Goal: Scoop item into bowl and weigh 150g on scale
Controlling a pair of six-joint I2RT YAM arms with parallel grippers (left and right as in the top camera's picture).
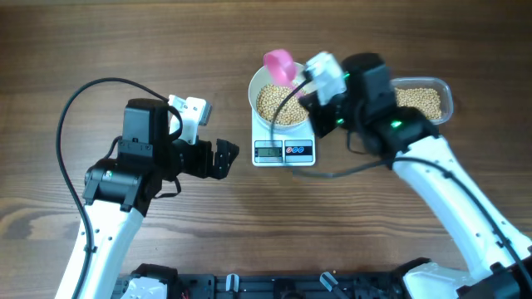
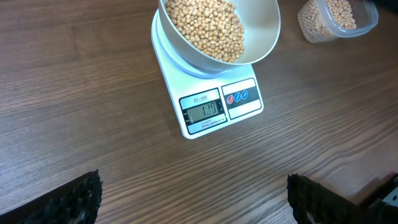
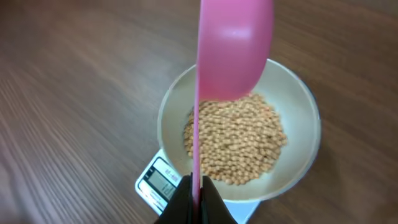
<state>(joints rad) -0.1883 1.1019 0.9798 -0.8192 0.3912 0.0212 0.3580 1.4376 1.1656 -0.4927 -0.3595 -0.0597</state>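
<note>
The white bowl (image 1: 259, 86) stands on the white scale (image 1: 283, 152) and holds a heap of pale-beige beans (image 1: 277, 104). My right gripper (image 3: 198, 199) is shut on the handle of a pink scoop (image 3: 233, 50), whose cup hangs tilted over the bowl's (image 3: 303, 102) far rim, above the beans (image 3: 236, 137). The scoop (image 1: 280, 66) shows over the bowl's back edge from overhead. My left gripper (image 1: 224, 159) rests open just left of the scale, nothing between its fingers (image 2: 81, 199). In the left wrist view the scale (image 2: 211, 109), its lit display and the bowl (image 2: 258, 31) lie ahead.
A clear plastic tub (image 1: 445, 101) with more beans stands at the right, behind my right arm; it also shows in the left wrist view as the tub (image 2: 336, 18) at top right. Dark cables loop over the wooden table beside both arms.
</note>
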